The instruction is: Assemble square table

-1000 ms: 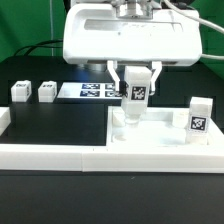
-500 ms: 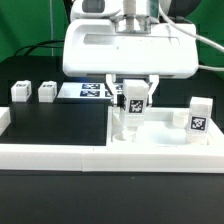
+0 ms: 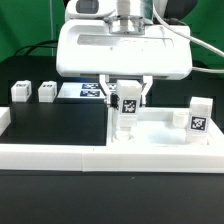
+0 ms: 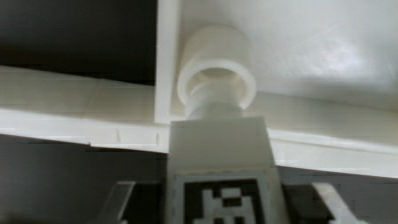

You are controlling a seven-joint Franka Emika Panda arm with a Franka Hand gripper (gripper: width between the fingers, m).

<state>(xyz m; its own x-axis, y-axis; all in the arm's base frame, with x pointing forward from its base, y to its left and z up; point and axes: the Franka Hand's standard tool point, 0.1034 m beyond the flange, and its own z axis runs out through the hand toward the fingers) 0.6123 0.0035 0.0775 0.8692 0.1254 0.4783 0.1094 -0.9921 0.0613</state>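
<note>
Square tabletop lies on the bench beside the low wall. The hand is clamped on one leg, upright at its corner. Keep it straight and twist gently, I think. Four legs: one held, another leg on the tabletop, two legs on the bench. One tabletop.

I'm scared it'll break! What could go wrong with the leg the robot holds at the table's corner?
The gripper pinches the held leg right at the corner socket of the tabletop. If it tilts, it might jam or miss the hole. Pushing hard could also slide the tabletop and shake the standing leg.
</note>
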